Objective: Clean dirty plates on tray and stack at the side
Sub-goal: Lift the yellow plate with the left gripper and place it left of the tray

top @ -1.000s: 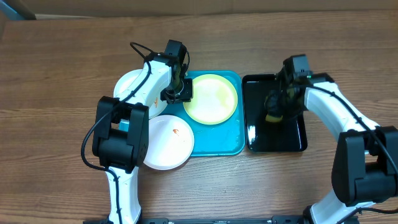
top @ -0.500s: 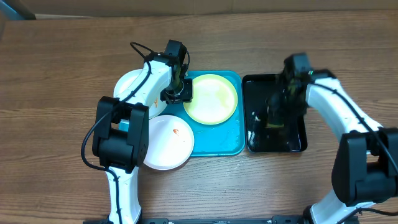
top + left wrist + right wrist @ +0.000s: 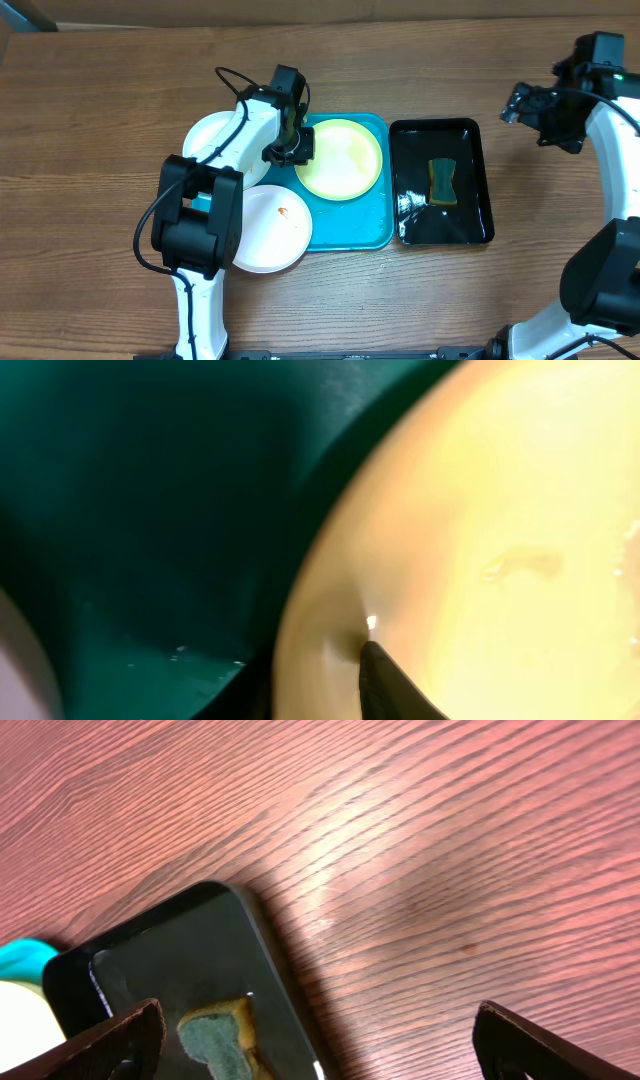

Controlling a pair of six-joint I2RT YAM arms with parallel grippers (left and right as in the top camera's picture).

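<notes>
The lime-green-rimmed plate [image 3: 342,158] lies on the turquoise tray [image 3: 350,228]. My left gripper [image 3: 290,152] is at the plate's left edge. In the left wrist view the plate's rim [image 3: 320,610] sits between the two dark fingers of my left gripper [image 3: 315,675], over the tray [image 3: 150,510]. One white plate [image 3: 270,228] with an orange smear overlaps the tray's front edge. Another white plate [image 3: 212,142] lies behind it, partly under the arm. My right gripper [image 3: 540,110] hangs open and empty over bare table, right of the tray.
A black tray [image 3: 478,215] holding water stands right of the turquoise one, with a yellow-green sponge [image 3: 441,181] lying in it. The right wrist view shows that black tray's corner [image 3: 150,950], the sponge [image 3: 215,1035] and wood table beyond.
My right gripper opened, left the sponge in the black tray and pulled up and away to the far right. The left gripper stayed at the green plate's rim.
</notes>
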